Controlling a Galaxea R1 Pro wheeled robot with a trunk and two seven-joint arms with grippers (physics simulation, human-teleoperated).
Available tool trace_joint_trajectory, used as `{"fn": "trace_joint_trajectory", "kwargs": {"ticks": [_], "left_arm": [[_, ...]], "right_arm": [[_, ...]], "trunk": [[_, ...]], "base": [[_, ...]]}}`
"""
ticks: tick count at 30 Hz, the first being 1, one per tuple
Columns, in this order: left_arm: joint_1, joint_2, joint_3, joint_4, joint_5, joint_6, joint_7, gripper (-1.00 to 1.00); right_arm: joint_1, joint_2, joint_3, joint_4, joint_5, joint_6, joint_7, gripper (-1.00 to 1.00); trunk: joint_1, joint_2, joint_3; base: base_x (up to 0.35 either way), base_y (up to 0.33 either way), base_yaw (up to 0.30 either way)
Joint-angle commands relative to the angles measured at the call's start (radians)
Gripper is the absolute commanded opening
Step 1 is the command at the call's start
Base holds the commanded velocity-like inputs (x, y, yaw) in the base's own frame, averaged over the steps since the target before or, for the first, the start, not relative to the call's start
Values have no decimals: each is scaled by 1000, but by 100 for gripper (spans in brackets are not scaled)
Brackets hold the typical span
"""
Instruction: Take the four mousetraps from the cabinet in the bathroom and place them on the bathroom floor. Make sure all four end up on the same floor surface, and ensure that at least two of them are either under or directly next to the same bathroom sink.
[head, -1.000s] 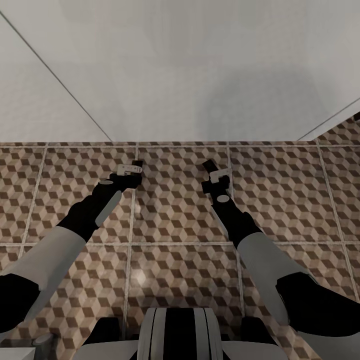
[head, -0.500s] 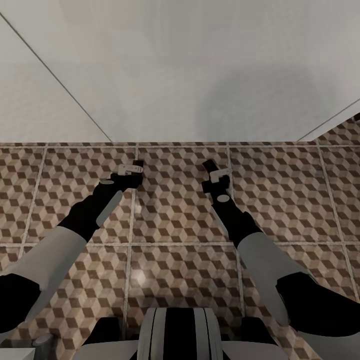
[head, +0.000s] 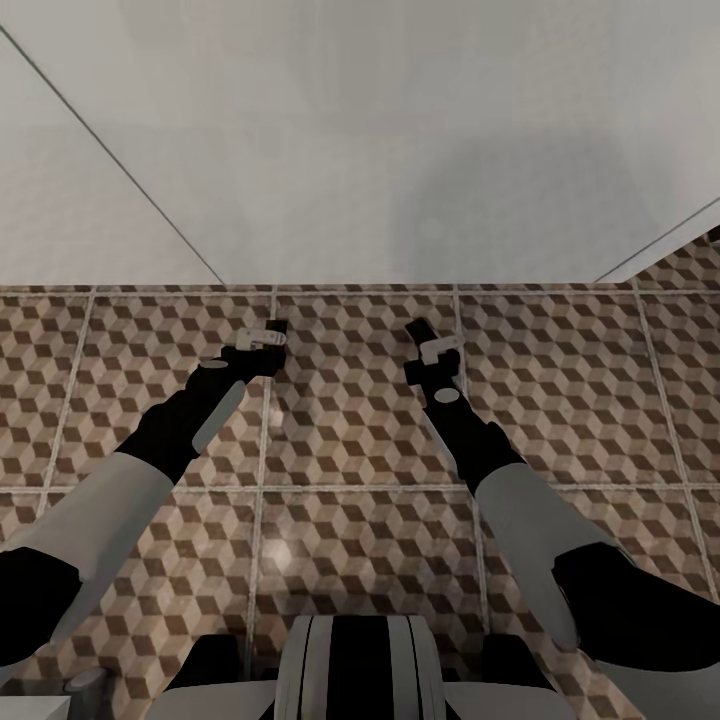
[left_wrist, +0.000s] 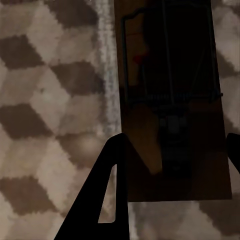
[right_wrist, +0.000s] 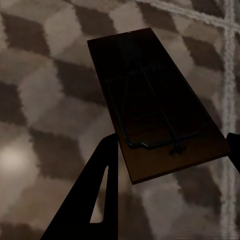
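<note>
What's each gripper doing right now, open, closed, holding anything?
Left gripper: shut on a mousetrap, held over the bathroom floor.
Right gripper: shut on a second mousetrap, also above the tiles.

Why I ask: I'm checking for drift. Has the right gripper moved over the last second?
No. In the head view the right gripper sits at the same spot beside the pale grout line of the cube-patterned tiled bathroom floor.

Two mousetraps (left_wrist: 170, 105) (right_wrist: 152, 102) — two grippers (head: 272, 335) (head: 425, 340)
</note>
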Motion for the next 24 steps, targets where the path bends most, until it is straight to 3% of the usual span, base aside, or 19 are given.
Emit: {"fn": "trace_joint_trajectory", "kwargs": {"ticks": [1,24], "left_arm": [[-1,1,-5,-3,10,3,11,-100],[-1,1,-5,-5,10,4,12,-100]], "right_arm": [[0,0,4,0,8,9,-6,-100],[-1,-7,3,53,8,2,-4,-100]], "trunk": [[0,0,-1],[0,0,-1]], "base": [[0,0,0],[0,0,0]]}}
